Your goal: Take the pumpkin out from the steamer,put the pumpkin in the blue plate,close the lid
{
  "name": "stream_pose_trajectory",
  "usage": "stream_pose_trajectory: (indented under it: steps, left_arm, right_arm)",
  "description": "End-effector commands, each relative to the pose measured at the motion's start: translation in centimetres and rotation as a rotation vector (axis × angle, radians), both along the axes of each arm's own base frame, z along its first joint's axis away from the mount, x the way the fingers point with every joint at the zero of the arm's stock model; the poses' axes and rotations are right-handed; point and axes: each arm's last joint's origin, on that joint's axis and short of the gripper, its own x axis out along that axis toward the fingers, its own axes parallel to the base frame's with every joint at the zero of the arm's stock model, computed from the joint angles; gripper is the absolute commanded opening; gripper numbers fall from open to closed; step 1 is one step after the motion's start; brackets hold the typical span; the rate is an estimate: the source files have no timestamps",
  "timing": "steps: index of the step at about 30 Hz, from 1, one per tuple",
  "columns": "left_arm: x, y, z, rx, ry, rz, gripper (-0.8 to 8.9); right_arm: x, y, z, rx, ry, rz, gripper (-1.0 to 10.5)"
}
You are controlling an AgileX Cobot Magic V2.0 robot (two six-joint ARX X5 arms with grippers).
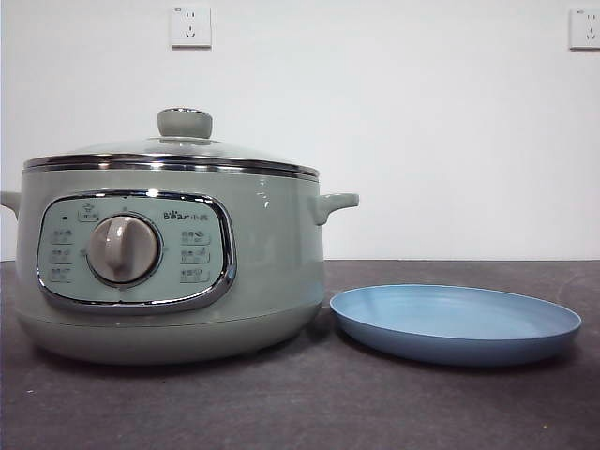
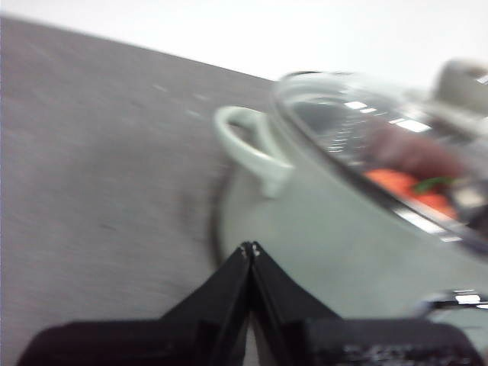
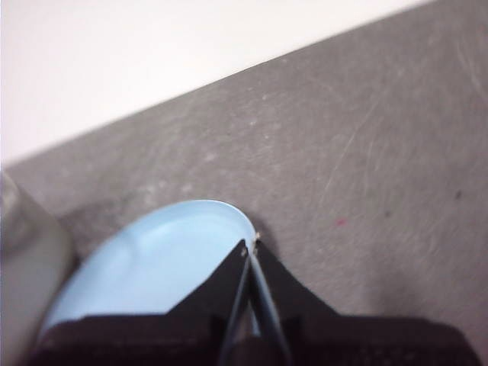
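Observation:
The sage-green steamer [image 1: 169, 262] stands at the left of the table with the glass lid [image 1: 173, 155] on it, knob [image 1: 185, 123] on top. In the left wrist view the pumpkin [image 2: 404, 187] shows orange through the lid [image 2: 358, 130], inside the steamer [image 2: 320, 229]. The blue plate [image 1: 455, 323] lies empty to the right of the steamer. My left gripper [image 2: 250, 248] is shut and empty, in front of the steamer's side handle [image 2: 252, 149]. My right gripper [image 3: 250, 244] is shut and empty, in front of the blue plate [image 3: 160, 259]. Neither arm shows in the front view.
The dark grey table [image 1: 300, 412] runs to a white wall with two sockets [image 1: 190, 26]. The steamer's right handle [image 1: 336, 203] juts toward the plate.

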Motion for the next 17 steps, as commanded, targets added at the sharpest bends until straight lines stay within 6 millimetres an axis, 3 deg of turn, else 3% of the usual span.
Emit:
stream_pose_trajectory:
  steps: [1, 10, 17]
  left_arm:
    - [0.0, -0.2, -0.5, -0.137, 0.044, -0.049, -0.03]
    - [0.0, -0.4, -0.2, -0.147, 0.029, -0.12, -0.06]
    - [-0.4, -0.3, 1.9, -0.145, 0.004, -0.114, -0.08]
  right_arm:
    - [0.1, 0.0, -0.3, 0.198, 0.034, -0.038, -0.2]
    - [0.0, 0.2, -0.1, 0.227, 0.045, 0.046, -0.2]
    - [-0.2, 0.5, 1.3, 0.269, 0.064, 0.12, -0.2]
